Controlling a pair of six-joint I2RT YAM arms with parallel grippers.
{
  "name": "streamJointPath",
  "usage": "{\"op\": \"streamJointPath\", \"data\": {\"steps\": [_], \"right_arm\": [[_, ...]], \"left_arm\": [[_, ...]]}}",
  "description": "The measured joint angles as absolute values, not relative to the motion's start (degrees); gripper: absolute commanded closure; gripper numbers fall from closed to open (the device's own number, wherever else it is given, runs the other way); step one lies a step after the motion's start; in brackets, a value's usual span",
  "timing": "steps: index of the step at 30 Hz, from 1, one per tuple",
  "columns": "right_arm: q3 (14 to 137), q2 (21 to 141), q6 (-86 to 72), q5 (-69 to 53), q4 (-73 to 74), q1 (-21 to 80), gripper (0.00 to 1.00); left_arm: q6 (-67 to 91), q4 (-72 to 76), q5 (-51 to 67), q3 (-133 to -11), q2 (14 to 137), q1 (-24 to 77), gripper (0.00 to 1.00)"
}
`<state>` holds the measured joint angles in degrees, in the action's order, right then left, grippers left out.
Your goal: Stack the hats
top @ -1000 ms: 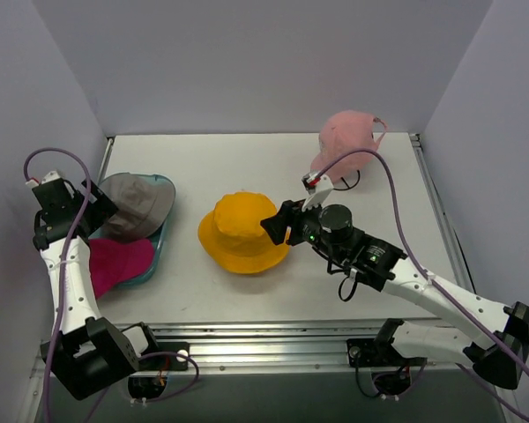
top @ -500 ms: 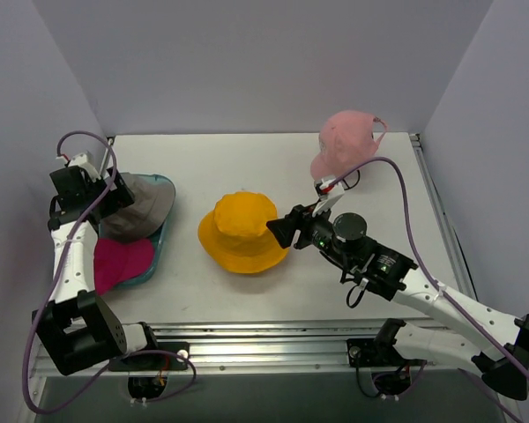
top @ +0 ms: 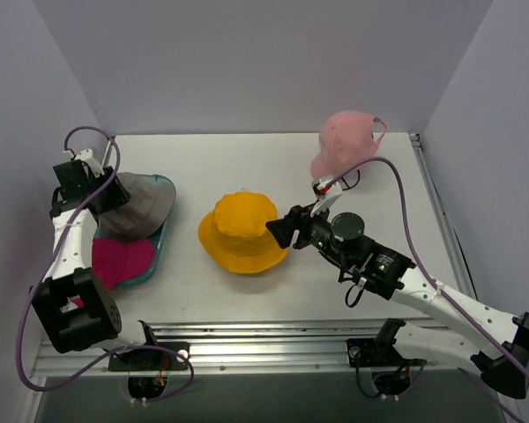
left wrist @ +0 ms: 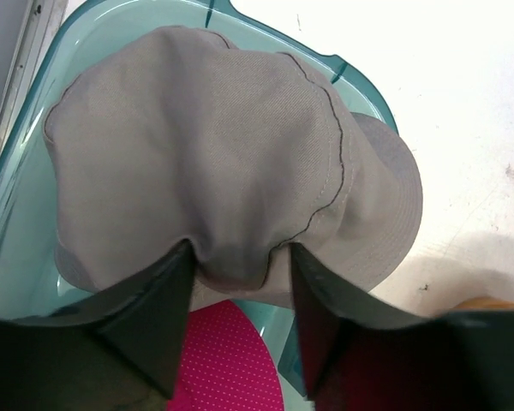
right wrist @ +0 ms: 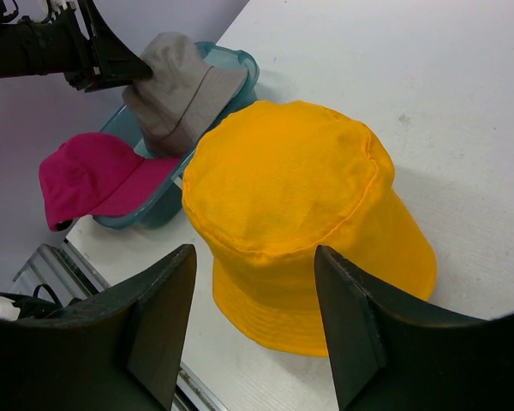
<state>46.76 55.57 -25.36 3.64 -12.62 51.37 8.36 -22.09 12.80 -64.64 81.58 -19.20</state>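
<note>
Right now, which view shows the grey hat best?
Left wrist: the grey hat fills the frame, a fold bunched between the fingers of the left gripper. Top shows it small, partly under that gripper; right wrist, distant.

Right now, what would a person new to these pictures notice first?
The yellow bucket hat, bright in the middle of the table, stands out first. Next, at the left, the left gripper pinches the grey bucket hat lying in a teal tray, with a magenta cap at its near edge.
</note>
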Motion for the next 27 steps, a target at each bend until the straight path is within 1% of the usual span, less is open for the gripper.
{"op": "streamJointPath", "data": {"steps": [1, 2, 4, 5, 8, 9, 15, 23, 27], "right_arm": [[46.8, 55.6, -25.3, 3.6, -12.6, 51.4, 0.47], [46.8, 55.6, -25.3, 3.6, -12.6, 51.4, 0.47], [46.8, 55.6, -25.3, 3.6, -12.6, 51.4, 0.47], [46.8, 55.7, -25.3, 3.6, -12.6, 51.4, 0.47], [46.8, 56.1, -25.3, 3.6, -12.7, 51.4, 0.47], [46.8, 56.2, -25.3, 3.6, -12.6, 51.4, 0.47], [46.8, 57.0, -25.2, 3.4, -12.6, 51.4, 0.47], [46.8, 57.2, -25.0, 3.4, -12.6, 51.4, 0.47], [46.8, 57.2, -24.8, 3.4, -12.6, 51.4, 0.47]], "left_arm": [[8.3, -22.0, 13.1, -64.8, 81.7, -19.1, 0.53], [8.2, -22.0, 13.3, -64.8, 81.8, -19.0, 0.63], [8.3, -22.0, 13.7, -64.9, 81.8, -18.7, 0.73], [8.3, -22.1, 13.8, -65.0, 81.8, -18.5, 0.80], [8.4, -22.4, 13.8, -66.0, 81.8, -17.8, 0.90], [8.4, -22.6, 13.7, -66.5, 81.6, -17.5, 0.97], [9.9, -23.9, 12.4, -69.5, 77.5, -16.4, 0.98], [14.3, -25.9, 9.1, -77.4, 71.5, -15.6, 0.98], [15.5, -26.7, 7.5, -79.4, 70.0, -12.9, 0.98]]}}
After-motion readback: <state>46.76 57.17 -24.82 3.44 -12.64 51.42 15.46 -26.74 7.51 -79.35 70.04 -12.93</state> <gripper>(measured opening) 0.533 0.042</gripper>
